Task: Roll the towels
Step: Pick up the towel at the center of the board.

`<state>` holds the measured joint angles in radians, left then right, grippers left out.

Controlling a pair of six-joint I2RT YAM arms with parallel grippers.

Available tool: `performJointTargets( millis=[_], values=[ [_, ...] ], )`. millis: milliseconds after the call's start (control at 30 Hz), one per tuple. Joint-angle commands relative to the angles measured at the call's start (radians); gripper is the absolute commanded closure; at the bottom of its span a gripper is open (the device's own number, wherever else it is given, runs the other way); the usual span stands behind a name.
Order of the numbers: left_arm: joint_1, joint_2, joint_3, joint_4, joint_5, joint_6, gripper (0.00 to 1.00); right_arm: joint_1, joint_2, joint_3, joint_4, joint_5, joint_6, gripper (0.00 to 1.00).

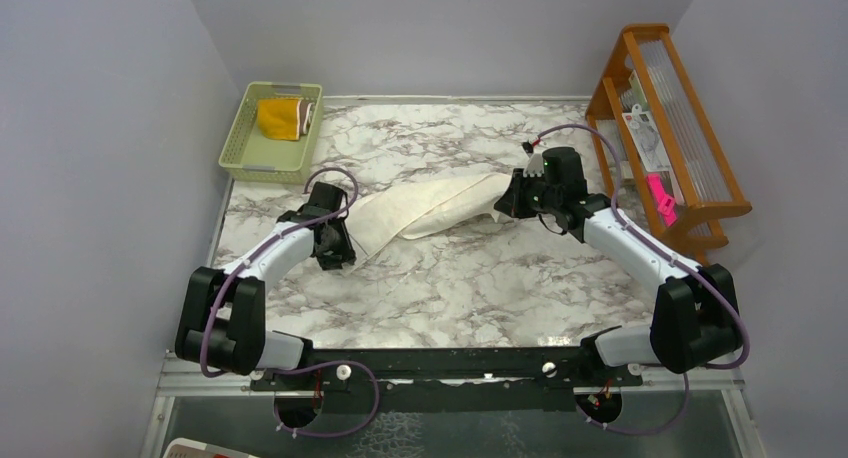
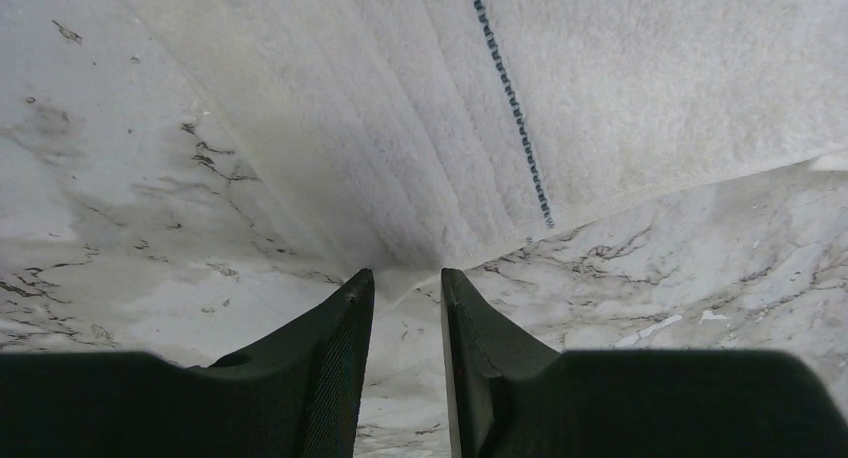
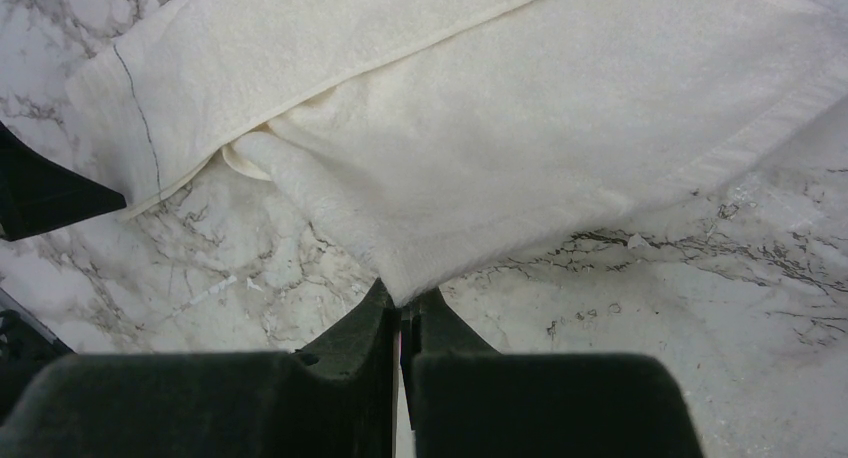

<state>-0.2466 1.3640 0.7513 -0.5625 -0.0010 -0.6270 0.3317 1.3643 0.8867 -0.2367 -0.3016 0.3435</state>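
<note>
Across the middle of the counter [image 1: 450, 288], the cream towel [image 1: 435, 206] is lying lengthwise between both arms; the right claw [image 3: 404, 300] is pinching its right end, while the left claw [image 2: 408, 283], narrowly parted, is hovering at its left corner, gripping nothing.

1. The near half of the marble table [image 1: 450, 298] is open for passing.
2. The cream towel [image 1: 430, 206] lies across the middle.
3. The green basket [image 1: 232, 143] fills the far left corner.
4. The wooden rack [image 1: 700, 206] blocks the right edge.
</note>
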Motion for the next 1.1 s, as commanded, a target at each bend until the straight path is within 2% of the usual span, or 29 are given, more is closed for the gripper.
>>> performJointTargets(
  millis=[0, 300, 500, 667, 733, 800, 900, 1067],
  values=[
    [-0.005, 0.011, -0.033, -0.01, -0.021, 0.009, 0.67, -0.008, 0.007, -0.01, 0.023, -0.017, 0.0, 0.99],
    [-0.005, 0.053, -0.056, 0.016, -0.024, 0.015, 0.69, -0.008, 0.008, -0.011, 0.024, -0.018, 0.0, 0.99],
    [-0.004, 0.07, -0.019, 0.023, -0.023, 0.031, 0.81, -0.008, 0.01, -0.012, 0.025, -0.018, -0.003, 0.99],
    [-0.001, 0.073, 0.041, -0.01, -0.03, 0.054, 0.85, -0.008, 0.01, -0.012, 0.023, -0.016, -0.004, 0.99],
    [0.005, 0.072, 0.082, -0.043, -0.036, 0.069, 0.89, -0.008, 0.009, -0.011, 0.021, -0.012, -0.006, 0.99],
    [0.022, 0.065, 0.142, -0.081, -0.043, 0.097, 0.99, -0.008, 0.008, -0.009, 0.018, -0.008, -0.007, 0.99],
    [0.09, 0.052, 0.266, -0.13, -0.03, 0.152, 1.0, -0.008, 0.004, -0.003, 0.014, -0.004, -0.009, 0.99],
    [0.253, 0.067, 0.521, -0.16, 0.068, 0.209, 1.0, -0.008, -0.007, 0.058, -0.008, -0.002, -0.004, 0.99]
  ],
)
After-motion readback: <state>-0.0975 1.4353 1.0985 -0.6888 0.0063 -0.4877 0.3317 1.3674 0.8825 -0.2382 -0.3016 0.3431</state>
